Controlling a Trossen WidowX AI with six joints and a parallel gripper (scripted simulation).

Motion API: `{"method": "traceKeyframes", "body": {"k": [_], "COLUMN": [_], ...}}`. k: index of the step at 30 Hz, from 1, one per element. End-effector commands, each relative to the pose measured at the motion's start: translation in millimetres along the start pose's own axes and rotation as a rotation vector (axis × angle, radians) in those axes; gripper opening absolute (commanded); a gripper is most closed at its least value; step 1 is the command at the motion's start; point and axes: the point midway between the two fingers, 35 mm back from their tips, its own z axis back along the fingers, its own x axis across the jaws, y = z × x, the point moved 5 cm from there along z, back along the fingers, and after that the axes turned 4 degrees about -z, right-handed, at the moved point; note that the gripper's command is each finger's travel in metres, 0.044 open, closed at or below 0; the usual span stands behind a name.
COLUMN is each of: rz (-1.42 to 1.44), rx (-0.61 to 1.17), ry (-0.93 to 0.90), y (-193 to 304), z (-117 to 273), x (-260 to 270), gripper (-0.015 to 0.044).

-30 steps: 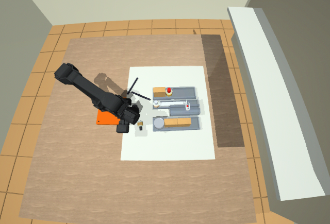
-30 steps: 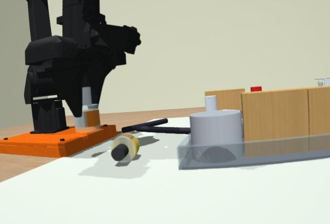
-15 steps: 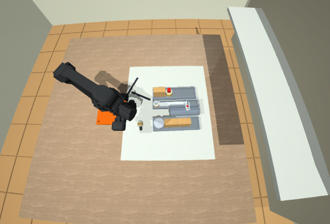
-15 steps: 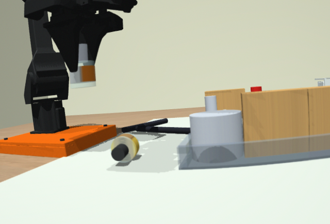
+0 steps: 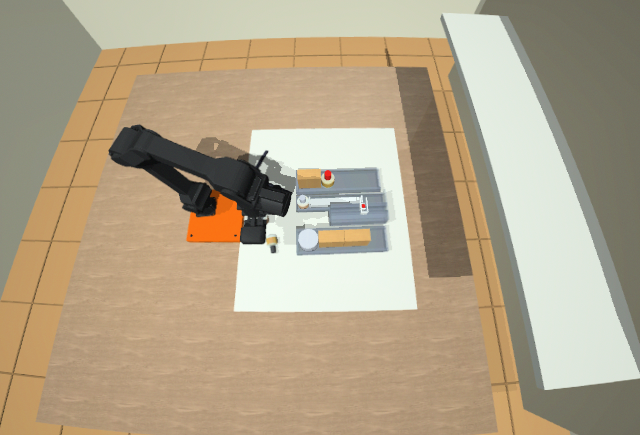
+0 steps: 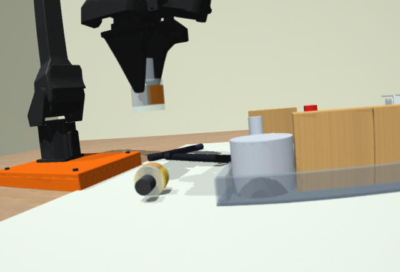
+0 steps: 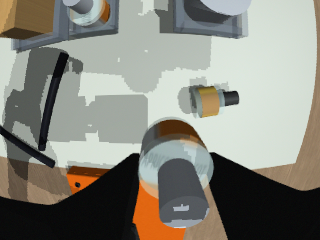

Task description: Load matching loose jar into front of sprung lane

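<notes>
tipped black-capped jar (image 5: 271,240) (image 6: 160,176) (image 7: 209,101), wooden blocks (image 5: 331,238) (image 6: 334,142) (image 7: 25,17), pale cylinder (image 5: 308,239) (image 6: 262,157) (image 7: 222,5)

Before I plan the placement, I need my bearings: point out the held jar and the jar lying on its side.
held jar (image 6: 156,94) (image 7: 177,129): exterior and wrist views, orange label
lying jar (image 5: 271,239) (image 6: 161,173) (image 7: 209,101): all three views, yellowish band

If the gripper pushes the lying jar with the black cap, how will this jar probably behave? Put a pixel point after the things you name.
The black-capped jar (image 5: 271,240) (image 6: 151,178) (image 7: 209,101) would probably roll sideways, since its round body lies on its side. Its path may curve, because the cap is narrower than the body.
</notes>
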Motion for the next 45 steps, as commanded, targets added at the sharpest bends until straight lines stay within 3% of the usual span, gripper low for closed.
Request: {"method": "traceKeyframes", "body": {"k": [1, 18, 30, 45], "rz": [-0.001, 0.013, 0.013, 0.013], "rx": [-0.003, -0.007, -0.007, -0.007], "ry": [-0.004, -0.01, -0.01, -0.01], "y": [-16, -64, -65, -69], "z": [-5, -35, -59, -60], "x": [12, 82, 83, 83], "gripper": [0.0, 0.0, 0.0, 0.0]}}
